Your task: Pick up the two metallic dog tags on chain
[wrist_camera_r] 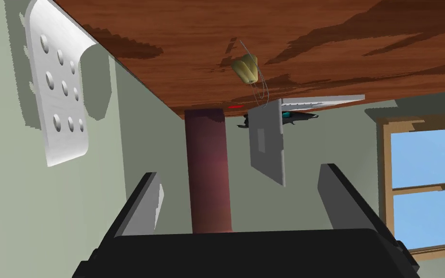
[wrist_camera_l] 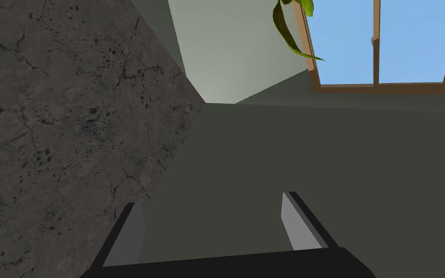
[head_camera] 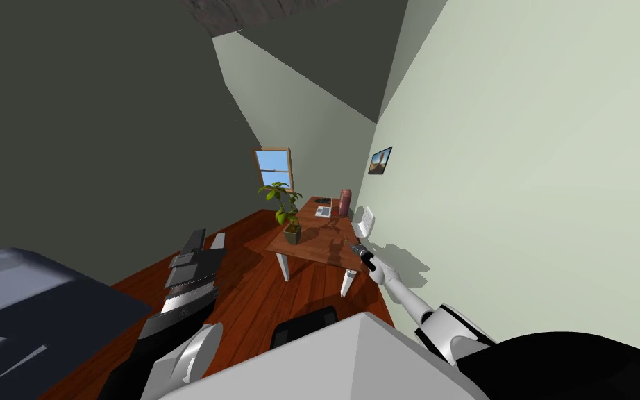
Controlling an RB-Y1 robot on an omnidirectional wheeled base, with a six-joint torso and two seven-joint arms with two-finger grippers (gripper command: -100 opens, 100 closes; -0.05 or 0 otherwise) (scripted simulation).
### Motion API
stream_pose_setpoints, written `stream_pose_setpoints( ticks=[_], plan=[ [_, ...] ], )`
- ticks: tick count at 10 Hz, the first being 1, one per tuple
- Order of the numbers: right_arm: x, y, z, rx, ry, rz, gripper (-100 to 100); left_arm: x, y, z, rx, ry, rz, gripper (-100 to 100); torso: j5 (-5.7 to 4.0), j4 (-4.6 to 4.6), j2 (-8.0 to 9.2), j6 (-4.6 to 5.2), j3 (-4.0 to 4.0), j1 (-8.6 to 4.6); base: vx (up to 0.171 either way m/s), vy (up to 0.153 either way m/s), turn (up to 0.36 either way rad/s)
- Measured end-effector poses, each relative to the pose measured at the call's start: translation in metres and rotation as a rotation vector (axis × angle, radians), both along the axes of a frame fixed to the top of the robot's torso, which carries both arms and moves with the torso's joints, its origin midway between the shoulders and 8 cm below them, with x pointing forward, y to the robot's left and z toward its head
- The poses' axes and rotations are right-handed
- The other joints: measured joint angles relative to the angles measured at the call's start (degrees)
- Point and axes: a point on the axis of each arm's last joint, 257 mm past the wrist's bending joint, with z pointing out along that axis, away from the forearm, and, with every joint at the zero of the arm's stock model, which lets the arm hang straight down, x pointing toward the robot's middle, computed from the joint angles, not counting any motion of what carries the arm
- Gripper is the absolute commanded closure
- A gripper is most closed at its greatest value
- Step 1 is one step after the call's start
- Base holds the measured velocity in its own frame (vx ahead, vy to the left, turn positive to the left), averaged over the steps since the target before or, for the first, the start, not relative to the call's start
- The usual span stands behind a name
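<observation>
Right arm [head_camera: 402, 292] reaches out nearly straight along the right wall. Right gripper [head_camera: 350, 245] is over the near right part of the table [head_camera: 312, 244]. The hand is rolled over, so the tabletop reads inverted in its wrist view. Fingers [wrist_camera_r: 150, 202] are apart with nothing between them.

Tags [wrist_camera_r: 244, 69] lie on the tabletop ahead of the gripper, well apart from the fingertips. They look yellowish, with a thin chain [wrist_camera_r: 261, 91] looping toward the far end. Past them at the far end stands a red cylinder [wrist_camera_r: 209, 169], with a grey slab [wrist_camera_r: 266, 140] just left of it. Plant [head_camera: 285, 208] is on the table's left side.

Left arm [head_camera: 183, 288] is bent close to the body and points far. Left gripper [head_camera: 207, 240] is left of the table, fingers spread and empty.
</observation>
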Motion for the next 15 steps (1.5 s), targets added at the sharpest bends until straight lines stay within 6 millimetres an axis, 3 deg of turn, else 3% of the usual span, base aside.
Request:
stream_pose_setpoints(
  ticks=[6,10,11,15],
  plan=[
    [-0.024,-0.06,-0.024,-0.135,0.129,-0.049,-100,0.0,0.0,0.0,0.0,0.0,0.0,0,0.0,0.0,0.02,0.01,0.01,-0.07,0.053,0.051,0.156],
    [-0.048,-0.102,-0.037,-0.233,0.228,-0.086,-100,0.0,0.0,0.0,0.0,0.0,0.0,0,0.0,-0.02,-0.06,0.02,-0.04,-0.07,0.072,0.047,0.138],
    [-0.063,-0.112,-0.04,-0.261,0.264,-0.089,-100,0.0,0.0,0.0,0.0,0.0,0.0,0,0.0,-0.02,-0.06,0.03,-0.04,-0.07,0.059,0.026,0.059],
    [-0.072,-0.127,-0.043,-0.279,0.288,-0.11,-100,0.0,0.0,0.0,0.0,0.0,0.0,0,-0.04,0.04,0.25,0.06,0.13,-0.22,0.011,0.005,0.012]
  ],
)
